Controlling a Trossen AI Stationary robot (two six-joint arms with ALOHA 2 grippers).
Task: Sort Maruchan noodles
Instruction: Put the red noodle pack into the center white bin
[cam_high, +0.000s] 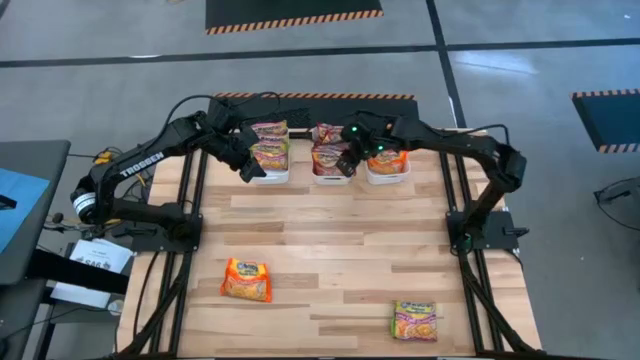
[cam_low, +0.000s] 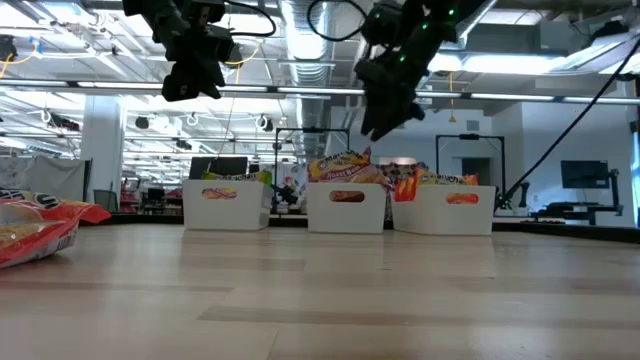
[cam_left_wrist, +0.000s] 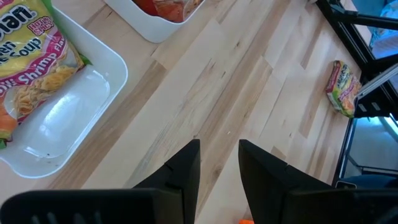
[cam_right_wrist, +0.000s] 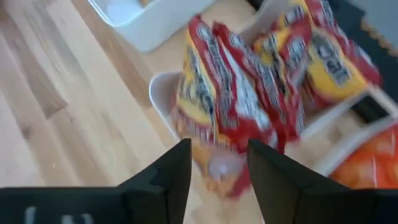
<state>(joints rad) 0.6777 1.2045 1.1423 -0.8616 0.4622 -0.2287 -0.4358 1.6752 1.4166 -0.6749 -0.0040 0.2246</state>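
Note:
Three white bins stand in a row at the table's far side. The left bin (cam_high: 270, 172) holds green-trimmed Maruchan packets (cam_left_wrist: 34, 62). In the middle bin (cam_high: 331, 176) maroon packets (cam_right_wrist: 230, 93) stand on edge, and the right bin (cam_high: 388, 176) has orange ones (cam_high: 390, 160). My right gripper (cam_right_wrist: 219, 168) hangs open above the middle bin's near end, well clear of it in the low view (cam_low: 378, 122). Just left of the left bin's near end, my left gripper (cam_left_wrist: 219, 168) hangs open with nothing between its fingers. Two more packets lie flat on the table: an orange one (cam_high: 246, 279) and a green-trimmed one (cam_high: 415, 320).
Bare wooden tabletop (cam_high: 330, 240) stretches from the bins to the two loose packets near the front edge. Black frame posts (cam_high: 462, 235) of the arm mounts stand along the left and right sides of the table.

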